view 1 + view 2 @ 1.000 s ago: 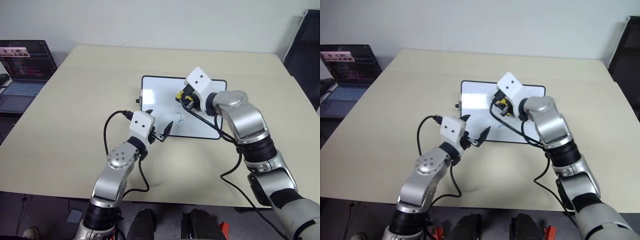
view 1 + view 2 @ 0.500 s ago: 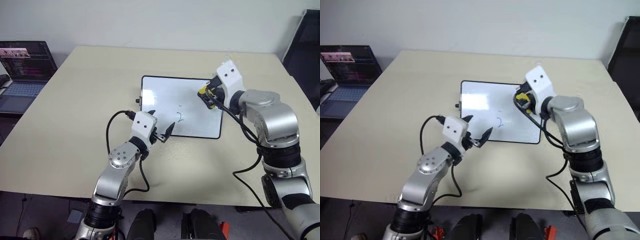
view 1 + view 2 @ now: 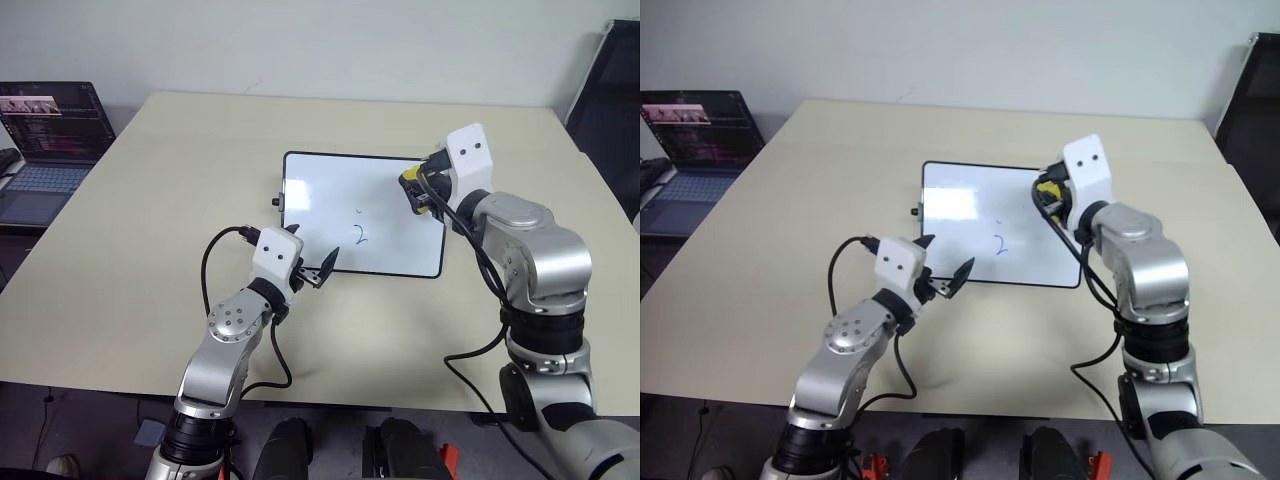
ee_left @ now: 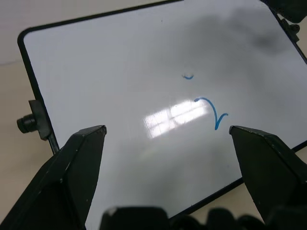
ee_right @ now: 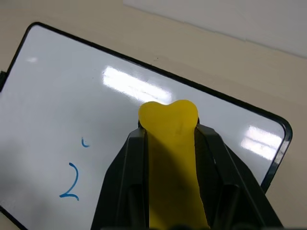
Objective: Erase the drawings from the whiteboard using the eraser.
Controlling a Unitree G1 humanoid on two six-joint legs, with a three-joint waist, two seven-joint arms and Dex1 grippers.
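Left eye view: beige table [image 3: 150, 230] bears whiteboard [image 3: 330, 215], laptop [image 3: 45, 150] beside.

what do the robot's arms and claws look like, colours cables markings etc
Both arms are silver-grey metal with rounded joint housings and black bands between segments. Each wrist carries a white boxy camera housing with two small dark dots. Loose black cables loop from the wrists along the forearms. The left claw and the right claw each have two black fingers, wedge-shaped and tapering to points.

Even, bright indoor light falls from above; window-shaped glare patches shine on the whiteboard [image 5: 57, 96]; a soft grey shadow smudges its far corner in the left wrist view; close black fingers [image 4: 72, 177] there look slightly soft; head views stay sharp.
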